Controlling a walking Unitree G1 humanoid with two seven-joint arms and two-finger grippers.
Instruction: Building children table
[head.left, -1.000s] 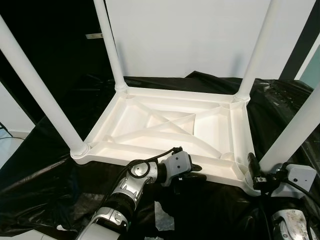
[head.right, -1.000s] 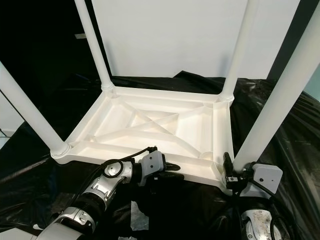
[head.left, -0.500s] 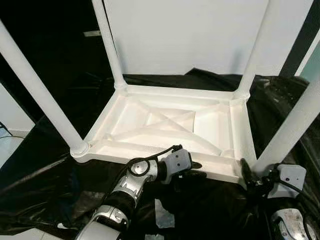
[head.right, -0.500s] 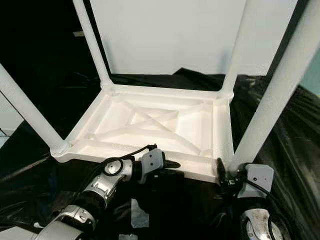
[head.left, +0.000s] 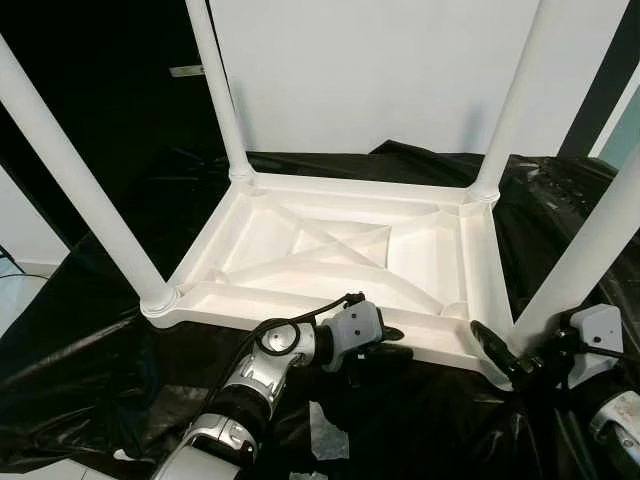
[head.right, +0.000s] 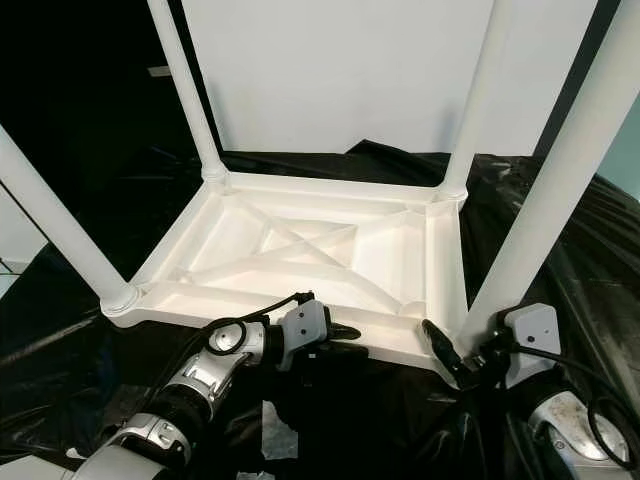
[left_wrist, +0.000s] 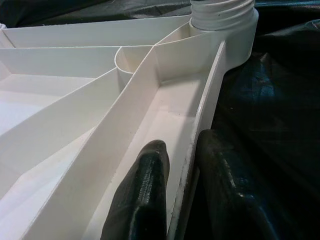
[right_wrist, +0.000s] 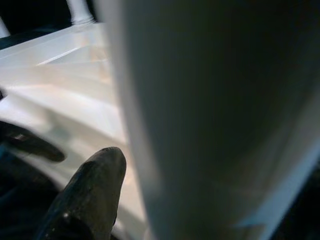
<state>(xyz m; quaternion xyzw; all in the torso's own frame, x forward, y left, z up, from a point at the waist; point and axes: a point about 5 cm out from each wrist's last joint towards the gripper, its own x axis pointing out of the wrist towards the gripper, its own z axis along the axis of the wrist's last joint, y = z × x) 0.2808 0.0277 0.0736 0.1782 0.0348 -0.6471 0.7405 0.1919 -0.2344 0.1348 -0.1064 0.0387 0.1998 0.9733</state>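
A white plastic table top (head.left: 330, 245) lies upside down on black sheeting. Its legs stand up at the near left (head.left: 80, 190), far left (head.left: 218, 90) and far right (head.left: 510, 100) corners. My left gripper (head.left: 392, 345) is shut on the near rim; in the left wrist view its fingers (left_wrist: 150, 170) pinch the rim wall, one inside and one outside. The near right leg (head.left: 590, 250) rises from its corner socket, and my right gripper (head.left: 500, 350) clasps its base. In the right wrist view one finger (right_wrist: 95, 190) lies beside that leg (right_wrist: 210, 120); the other finger is hidden behind it.
Crumpled black plastic sheeting (head.left: 90, 370) covers the floor around the table. A white wall panel (head.left: 370, 70) stands right behind it. A scrap of white paper (head.left: 325, 440) lies on the sheeting by my left forearm. Pale floor (head.left: 15, 290) shows at the far left.
My right wrist has rolled at the leg's base, so its finger now points left along the corner instead of upward. The left gripper keeps its hold. The camera bobbed slightly.
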